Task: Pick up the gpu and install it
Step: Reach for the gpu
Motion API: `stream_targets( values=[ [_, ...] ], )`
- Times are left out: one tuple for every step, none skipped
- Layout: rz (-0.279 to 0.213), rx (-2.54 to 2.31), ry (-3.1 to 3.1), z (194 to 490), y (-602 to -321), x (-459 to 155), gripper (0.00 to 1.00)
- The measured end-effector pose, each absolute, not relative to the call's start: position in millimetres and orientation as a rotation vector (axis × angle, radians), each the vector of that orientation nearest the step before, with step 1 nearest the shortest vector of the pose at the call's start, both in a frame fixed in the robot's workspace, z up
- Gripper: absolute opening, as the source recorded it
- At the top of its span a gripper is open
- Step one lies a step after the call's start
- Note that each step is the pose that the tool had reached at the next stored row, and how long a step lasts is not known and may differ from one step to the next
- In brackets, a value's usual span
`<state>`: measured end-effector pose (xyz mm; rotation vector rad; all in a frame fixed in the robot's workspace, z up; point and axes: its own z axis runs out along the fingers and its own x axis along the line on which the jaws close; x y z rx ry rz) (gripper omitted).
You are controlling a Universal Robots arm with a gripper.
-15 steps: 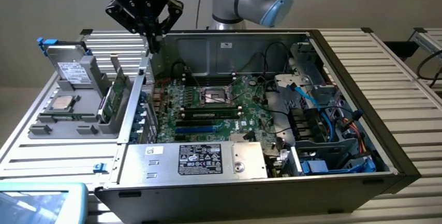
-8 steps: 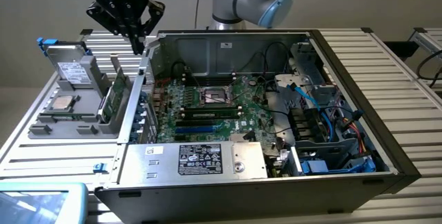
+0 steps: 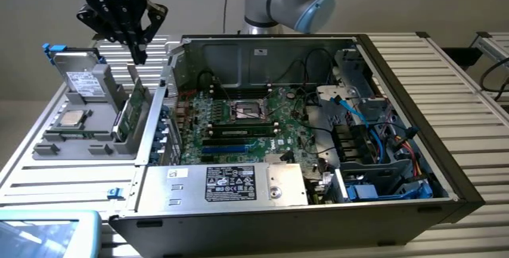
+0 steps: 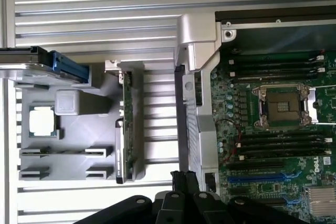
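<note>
Hovering empty, fingers closed, the gripper [image 3: 140, 57] sits twelve o'clock of the gpu [image 3: 130, 112]: seemingly light, stiff, fragile; pinch its top edge.

Exterior high oblique, wrist overhead, sharing motherboard [image 3: 288, 100]

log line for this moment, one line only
gripper: shut, empty | position: above gray holder | gpu: upright in holder, untouched | case: open, gpu not installed
</note>
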<state>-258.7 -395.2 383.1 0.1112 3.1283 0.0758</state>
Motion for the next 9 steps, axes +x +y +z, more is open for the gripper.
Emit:
stream_targets(
  values=[
    [0.076,0.111,3.129,383,-395,-262,0.12],
    [0.076,0.111,3.130,383,-395,-266,0.12],
    [0.076,0.111,3.131,383,-395,-270,0.12],
    [0.076,0.111,3.131,382,-395,-273,0.12],
    [0.076,0.111,3.132,382,-395,-277,0.12],
    [0.076,0.111,3.132,382,-395,-280,0.12],
    [0.076,0.112,3.132,382,-395,-283,0.12],
    [0.076,0.112,3.132,381,-395,-287,0.12],
    [0.076,0.112,3.132,381,-395,-290,0.12]
  ],
)
